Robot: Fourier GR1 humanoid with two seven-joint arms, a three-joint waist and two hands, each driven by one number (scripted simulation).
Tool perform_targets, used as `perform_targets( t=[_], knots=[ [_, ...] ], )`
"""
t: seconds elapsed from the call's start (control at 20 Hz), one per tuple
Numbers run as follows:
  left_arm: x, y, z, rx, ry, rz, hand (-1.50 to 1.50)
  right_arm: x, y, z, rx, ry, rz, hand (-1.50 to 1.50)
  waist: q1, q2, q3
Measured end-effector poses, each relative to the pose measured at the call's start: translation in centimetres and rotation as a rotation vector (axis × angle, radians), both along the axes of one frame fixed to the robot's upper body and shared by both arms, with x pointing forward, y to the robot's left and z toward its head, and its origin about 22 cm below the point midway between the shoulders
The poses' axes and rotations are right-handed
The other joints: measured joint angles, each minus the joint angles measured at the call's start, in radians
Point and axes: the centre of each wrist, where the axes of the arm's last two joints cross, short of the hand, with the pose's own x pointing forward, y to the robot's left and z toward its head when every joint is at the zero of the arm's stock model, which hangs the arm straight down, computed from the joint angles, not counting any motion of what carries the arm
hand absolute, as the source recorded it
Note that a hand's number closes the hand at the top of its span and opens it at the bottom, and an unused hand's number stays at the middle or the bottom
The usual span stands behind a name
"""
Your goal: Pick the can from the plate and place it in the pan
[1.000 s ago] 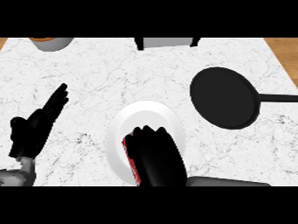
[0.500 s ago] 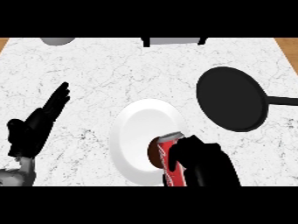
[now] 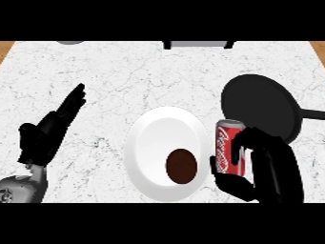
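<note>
A: Start with the big things. Why does the counter (image 3: pixel 157 76) look laid out this way?

B: The marble top carries the black pan (image 3: pixel 259 107) at the right with its handle pointing off to the right edge, and the white plate (image 3: pixel 157 143) just left of it — near each other, so the carry is short. I judge the move is a lift and a sideways swing toward the pan.

A: And the right hand (image 3: pixel 267 167)?

B: It comes in from the lower right with fingers and thumb curled round the red can (image 3: pixel 229 147), gripping it from the side so it stays upright. The can sits above the plate's right rim, between plate and pan. A dark round thing lies on the plate; the can is lifted clear.

A: The left hand (image 3: pixel 49 133)?

B: Resting at the left, fingers straight and together, holding nothing.

A: What differs from half a second back?

B: The can was lower, over the plate's bottom right part and tilted — now it stands upright, nearer the pan. A second back the hand covered the plate's lower part, the can barely showing. The left hand has shifted a little up and to the right.
</note>
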Motion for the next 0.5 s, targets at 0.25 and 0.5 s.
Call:
perform_targets(
  t=[0.25,0.5],
  knots=[
    [0.3,-0.3,-0.2,0.003,-0.004,-0.007,0.0,3.9,-3.5,-2.5,-0.009,-0.037,-0.092,1.5,0.01,0.002,0.0],
    [0.5,-0.7,-0.6,-0.004,-0.007,-0.016,0.0,8.2,-6.4,-4.4,-0.002,-0.059,-0.13,1.5,0.019,0.004,0.0]
  ],
)
